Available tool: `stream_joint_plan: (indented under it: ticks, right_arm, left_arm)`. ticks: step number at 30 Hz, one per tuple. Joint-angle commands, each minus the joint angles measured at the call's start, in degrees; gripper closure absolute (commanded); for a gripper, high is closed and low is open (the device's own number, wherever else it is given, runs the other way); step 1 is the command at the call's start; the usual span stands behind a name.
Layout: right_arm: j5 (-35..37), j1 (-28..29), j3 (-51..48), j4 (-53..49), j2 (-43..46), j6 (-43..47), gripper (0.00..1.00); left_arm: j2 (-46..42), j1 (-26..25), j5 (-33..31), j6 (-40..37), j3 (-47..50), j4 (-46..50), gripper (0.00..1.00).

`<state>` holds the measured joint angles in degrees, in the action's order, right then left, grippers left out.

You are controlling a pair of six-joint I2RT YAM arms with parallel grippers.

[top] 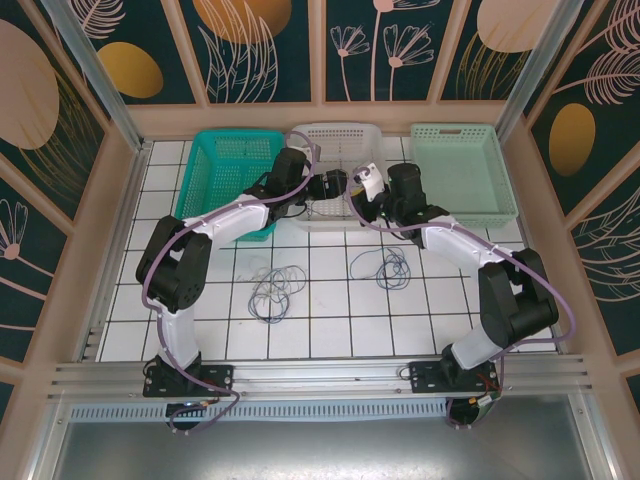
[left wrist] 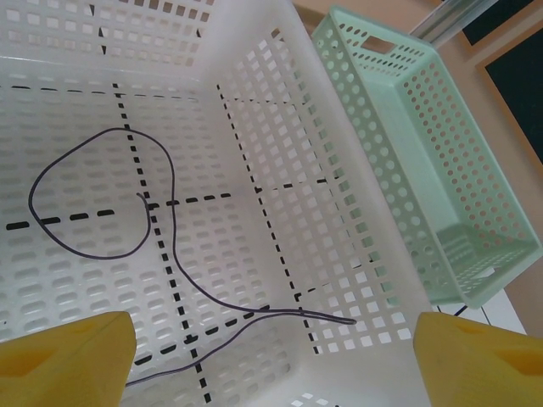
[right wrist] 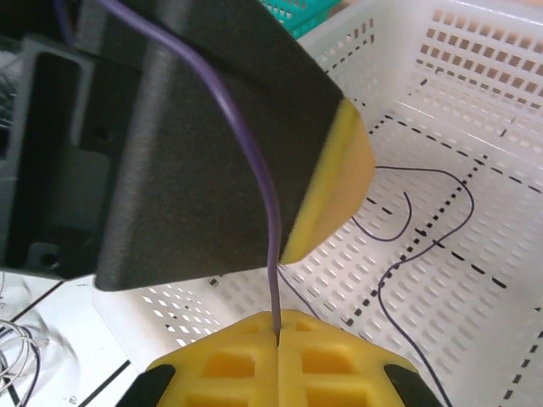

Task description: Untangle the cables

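Observation:
My right gripper [right wrist: 278, 331] is shut on a thin purple cable [right wrist: 272, 259] that rises straight up from between its yellow fingers, over the white basket [right wrist: 475, 76]. More of that cable [left wrist: 258, 310] lies looped on the basket floor. My left gripper [left wrist: 271, 373] hangs open over the basket, nothing between its yellow pads [left wrist: 68, 360]. Its black finger [right wrist: 212, 144] stands right behind the held strand. In the top view both grippers, left [top: 333, 184] and right [top: 362, 188], meet over the basket's middle. Two loose cable tangles [top: 275, 288] [top: 385, 267] lie on the tiled table.
A teal basket [top: 225, 165] stands left of the white basket [top: 335, 135] and a mint basket [top: 462, 170] right of it, all against the back wall. Wooden walls enclose the table. Open tiles lie between the tangles and the arm bases.

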<state>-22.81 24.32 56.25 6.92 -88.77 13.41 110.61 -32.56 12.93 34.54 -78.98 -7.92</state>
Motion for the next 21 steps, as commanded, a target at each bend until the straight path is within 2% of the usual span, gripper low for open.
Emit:
stream_joint_plan:
  ticks: [1, 9, 16, 21]
  right_arm:
    - [-2.9, -0.2, 2.9, -1.9, 2.1, 0.8, 1.00]
    - [-1.7, -1.0, 8.5, -7.7, 2.1, -0.5, 1.00]
    - [-2.6, -3.6, 13.7, -14.1, -1.5, -1.8, 1.00]
    - [-3.2, -4.3, 15.2, -15.4, -3.7, -2.9, 1.00]
  left_arm:
    - [-1.8, 0.2, 0.8, 0.5, 1.0, -1.9, 0.15]
    - [-1.3, 0.1, 1.7, -2.1, 1.2, 1.3, 0.10]
    - [-3.7, 0.1, -0.3, -5.0, 3.4, 3.7, 0.06]
    - [-5.0, 0.1, 1.3, -6.4, 4.6, 3.8, 0.06]
